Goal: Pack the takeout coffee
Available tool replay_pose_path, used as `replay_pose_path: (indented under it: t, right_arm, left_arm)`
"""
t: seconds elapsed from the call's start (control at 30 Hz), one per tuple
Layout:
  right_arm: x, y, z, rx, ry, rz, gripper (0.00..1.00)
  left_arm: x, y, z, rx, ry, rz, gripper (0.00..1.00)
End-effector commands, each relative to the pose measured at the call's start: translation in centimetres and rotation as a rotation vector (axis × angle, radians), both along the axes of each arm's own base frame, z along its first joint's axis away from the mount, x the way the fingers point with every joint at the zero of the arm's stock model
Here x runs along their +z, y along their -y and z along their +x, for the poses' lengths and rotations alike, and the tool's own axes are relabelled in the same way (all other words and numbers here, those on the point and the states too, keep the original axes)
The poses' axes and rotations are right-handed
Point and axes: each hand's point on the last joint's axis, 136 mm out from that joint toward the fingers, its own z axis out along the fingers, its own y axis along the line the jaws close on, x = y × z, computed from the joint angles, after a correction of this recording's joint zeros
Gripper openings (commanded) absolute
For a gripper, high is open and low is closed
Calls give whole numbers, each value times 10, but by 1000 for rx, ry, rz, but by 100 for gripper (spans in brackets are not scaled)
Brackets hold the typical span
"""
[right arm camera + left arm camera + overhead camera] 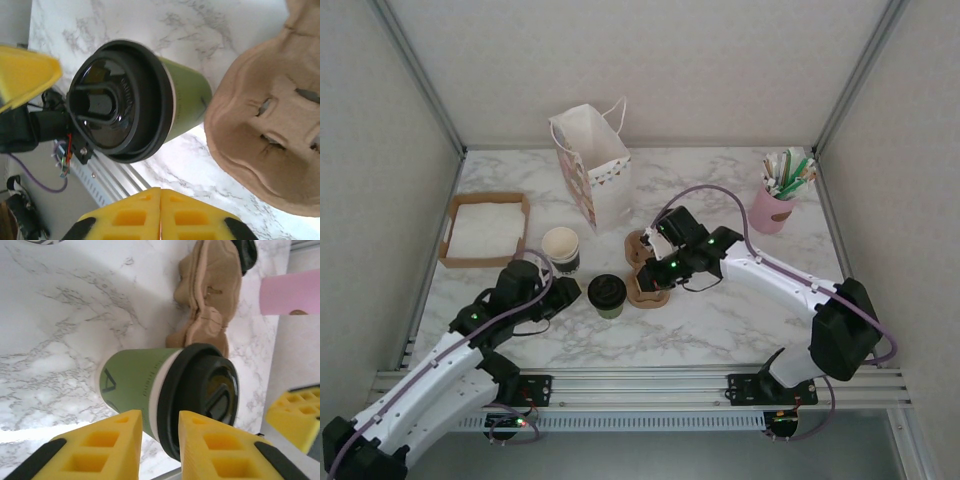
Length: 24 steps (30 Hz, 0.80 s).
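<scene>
1. The takeout coffee (607, 296) stood upright on the counter (720, 335) with its black lid on. It was just ahead of the left gripper (160, 440) and to the near side of the right gripper (160, 216), between the two.
2. The left gripper's yellow fingers (105, 445) were parted by a narrow gap. In its wrist view the lid's rim showed in line with that gap. I could not tell whether either finger touched the cup.
3. The right gripper was clenched, its two fingers pressed together with nothing between them. The cup stood clear of its tips.
4. The brown cardboard carrier (270, 125) lay flat on the counter directly beneath the right gripper, just beside the cup and beyond it as seen from the left gripper.
5. A stack of lidless cups (561, 250) stood near the left gripper, on its far side.
6. A white paper bag (595, 170) stood upright beyond the right gripper.
7. A pink cup of stirrers (770, 210) stood well off to the right gripper's outer side, and a cardboard tray of napkins (485, 230) lay well beyond the left gripper.
</scene>
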Motion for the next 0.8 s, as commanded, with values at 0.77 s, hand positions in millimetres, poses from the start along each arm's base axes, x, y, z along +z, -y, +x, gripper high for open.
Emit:
replay_pose_path:
  t: [0.77]
  right_arm:
    - [-17, -40, -14, 28, -98, 65, 0]
  left_arm:
    - [-13, 15, 11, -97, -1, -43, 18]
